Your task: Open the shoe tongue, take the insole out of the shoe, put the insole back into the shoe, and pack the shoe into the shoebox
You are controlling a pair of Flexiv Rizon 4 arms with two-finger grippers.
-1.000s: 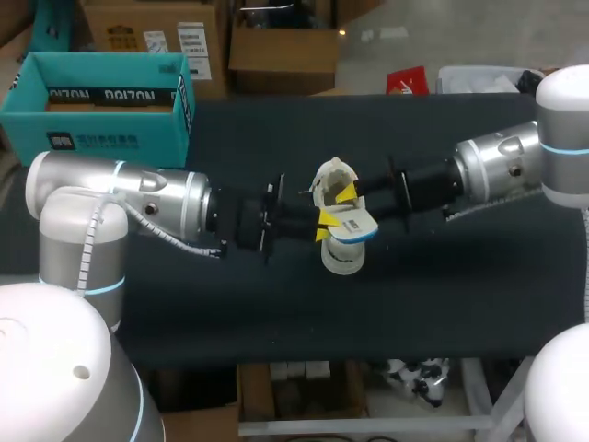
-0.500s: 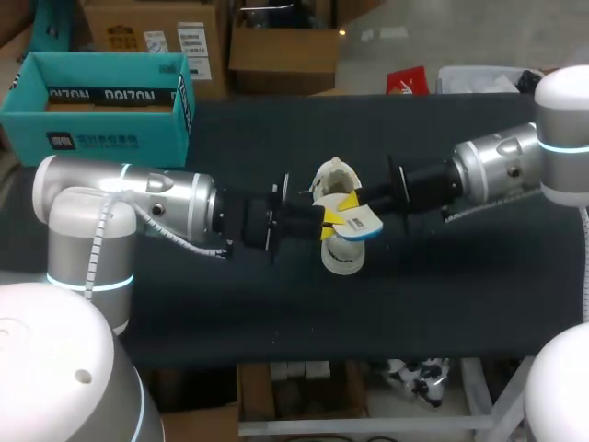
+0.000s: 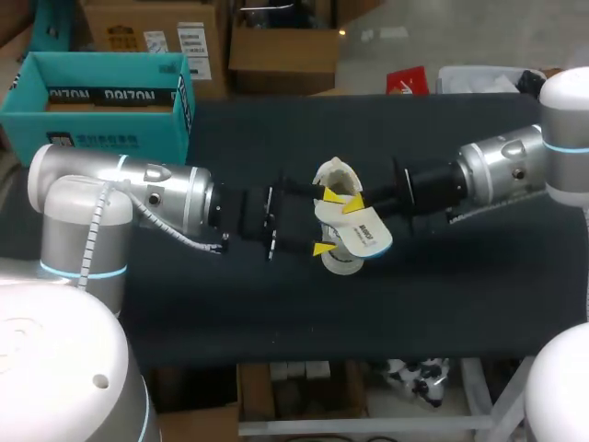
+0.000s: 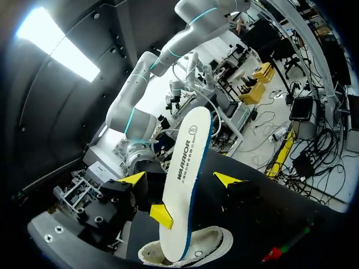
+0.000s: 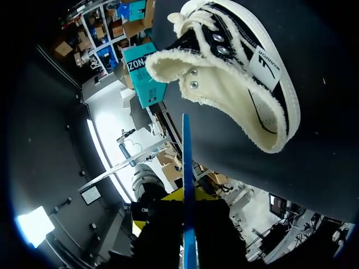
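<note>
one insole (image 3: 357, 228) clamped in right pincer (image 3: 349, 204); long axis slants across shoe (image 3: 341, 262)

- Head view: even overhead light; table (image 3: 276, 304) dark and matte, soft highlights on left arm (image 3: 156, 198) casing.
- Left wrist view: ceiling panel (image 4: 56, 50) flares white; insole (image 4: 185, 185) brightly lit.

A robotics lab is showing here: the left arm (image 3: 138, 198) and right arm (image 3: 497, 170), silver and white, are hanging over a black-covered desk (image 3: 276, 313), with a teal shoebox (image 3: 101, 138) sitting at the desk's far left corner.
</note>
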